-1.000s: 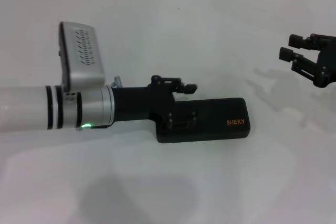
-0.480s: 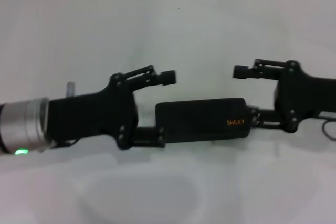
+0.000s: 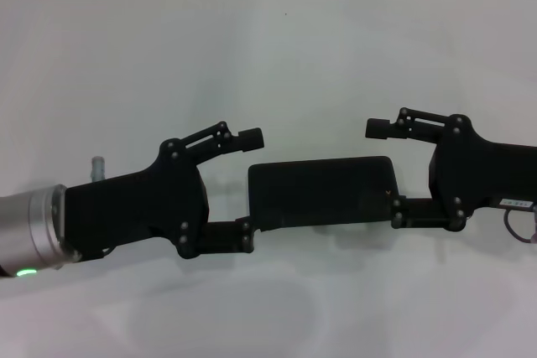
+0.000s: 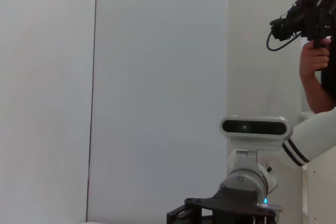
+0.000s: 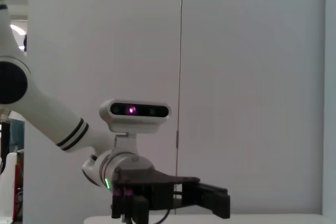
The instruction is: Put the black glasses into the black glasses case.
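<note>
Black on white is what you get from the head view: the black glasses case (image 3: 323,191) lies shut and flat on the white worktop (image 3: 277,48), long side running across, roughly centred. Your left pincer (image 3: 249,185) reaches in from the left with its jaws spread wide, one finger at the near left corner of the case, the other hanging free beyond the far edge. Your right pincer (image 3: 384,169) mirrors it from the right, also wide, lower finger at the near right corner, upper finger clear of the lid. Whether either lower finger truly touches the case you cannot tell. No black glasses are visible in this view; the closed lid hides whatever is inside.

From the left wrist view you see pale wall panels, the right arm's wrist camera (image 4: 254,127) and dark pincer base low in the picture, and a person's hand (image 4: 314,61) holding a black device at the edge.

From the right wrist view you see the same pale wall, with the left arm's wrist camera (image 5: 134,113) and its black pincer body below.
</note>
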Controlling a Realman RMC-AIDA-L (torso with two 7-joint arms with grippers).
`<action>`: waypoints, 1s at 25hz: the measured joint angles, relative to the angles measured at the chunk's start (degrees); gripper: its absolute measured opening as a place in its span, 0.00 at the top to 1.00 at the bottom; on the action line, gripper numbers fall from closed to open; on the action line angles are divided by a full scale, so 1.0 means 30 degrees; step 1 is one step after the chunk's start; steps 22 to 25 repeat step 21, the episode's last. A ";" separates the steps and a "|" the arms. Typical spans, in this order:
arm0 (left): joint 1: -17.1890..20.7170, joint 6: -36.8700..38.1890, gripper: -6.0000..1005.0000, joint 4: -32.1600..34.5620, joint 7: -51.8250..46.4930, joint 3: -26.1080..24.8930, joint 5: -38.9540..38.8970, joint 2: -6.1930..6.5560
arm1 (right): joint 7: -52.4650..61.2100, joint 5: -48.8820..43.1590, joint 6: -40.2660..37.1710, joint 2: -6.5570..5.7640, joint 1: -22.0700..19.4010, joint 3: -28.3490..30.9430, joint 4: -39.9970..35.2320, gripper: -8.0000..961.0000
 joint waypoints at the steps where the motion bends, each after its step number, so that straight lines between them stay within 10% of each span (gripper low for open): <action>1: 0.0011 -0.0028 0.11 -0.0007 0.0037 -0.0011 -0.0016 -0.0014 | -0.0037 -0.0027 0.0057 0.0005 0.0000 -0.0025 0.0015 0.20; 25: -0.0021 -0.0091 0.10 -0.0058 0.0085 -0.0754 0.0081 -0.0241 | -0.1575 0.0347 0.0913 -0.0032 0.0197 -0.0043 0.0306 0.19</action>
